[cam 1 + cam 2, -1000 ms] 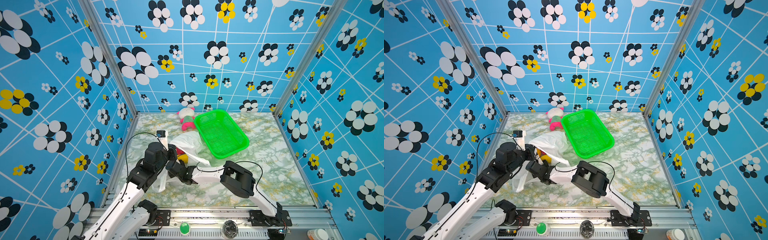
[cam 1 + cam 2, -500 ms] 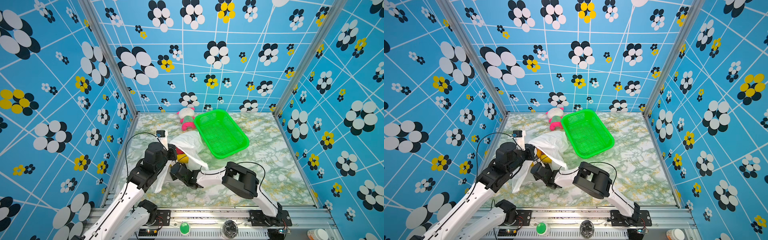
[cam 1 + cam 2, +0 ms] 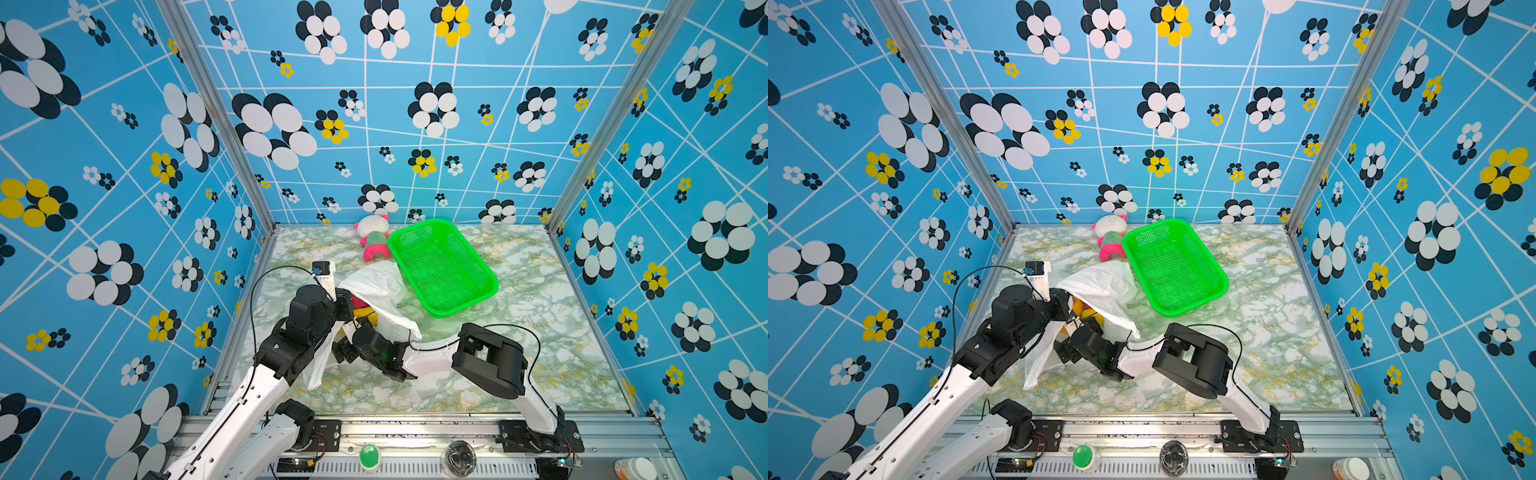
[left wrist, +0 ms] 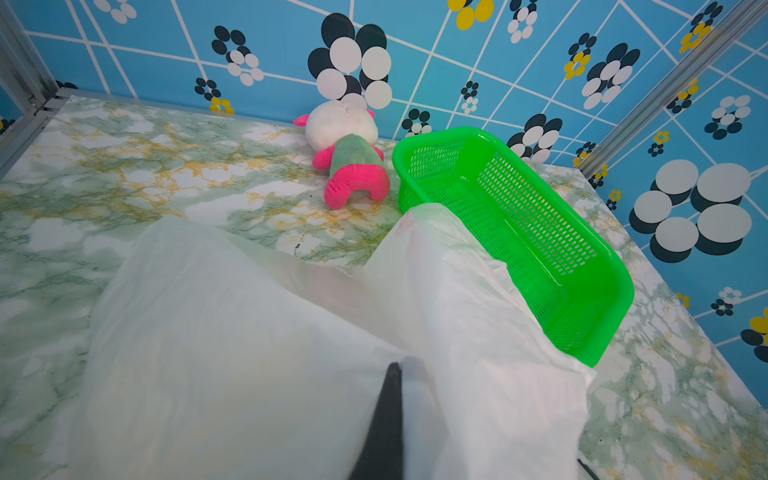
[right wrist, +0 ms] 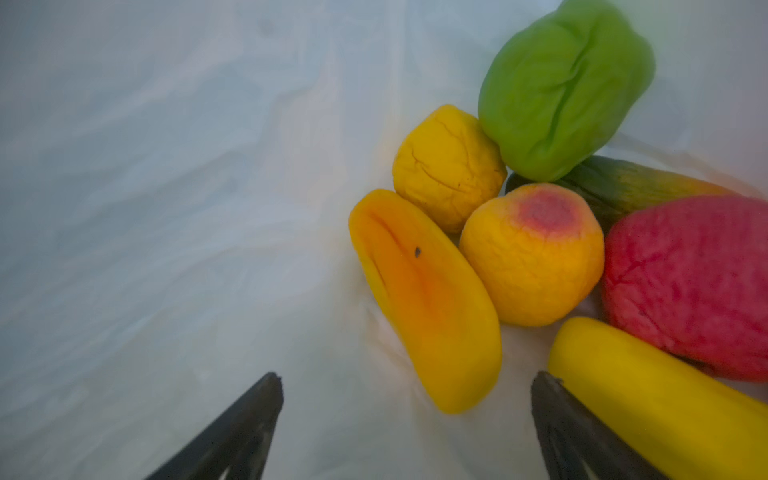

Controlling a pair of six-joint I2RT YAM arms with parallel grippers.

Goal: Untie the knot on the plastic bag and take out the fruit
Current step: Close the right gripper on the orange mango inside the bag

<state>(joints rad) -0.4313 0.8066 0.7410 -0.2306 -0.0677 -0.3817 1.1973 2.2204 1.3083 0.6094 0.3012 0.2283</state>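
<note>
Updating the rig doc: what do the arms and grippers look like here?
The left arm and right arm both have white links and black, blocky joint housings. A thin black cable loops off each. The left wrist has a small black camera on a white bracket. The left gripper and right gripper have black, tapered fingers. No markings are legible.

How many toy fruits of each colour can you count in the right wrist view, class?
Plain yellow fruit: 2
Orange fruit: 1
Yellow-orange fruit with a red blush: 1
Light green fruit: 1
Dark green fruit fading to orange: 1
Pinkish red fruit: 1
Total: 7, all lying inside the plastic bag.
</note>
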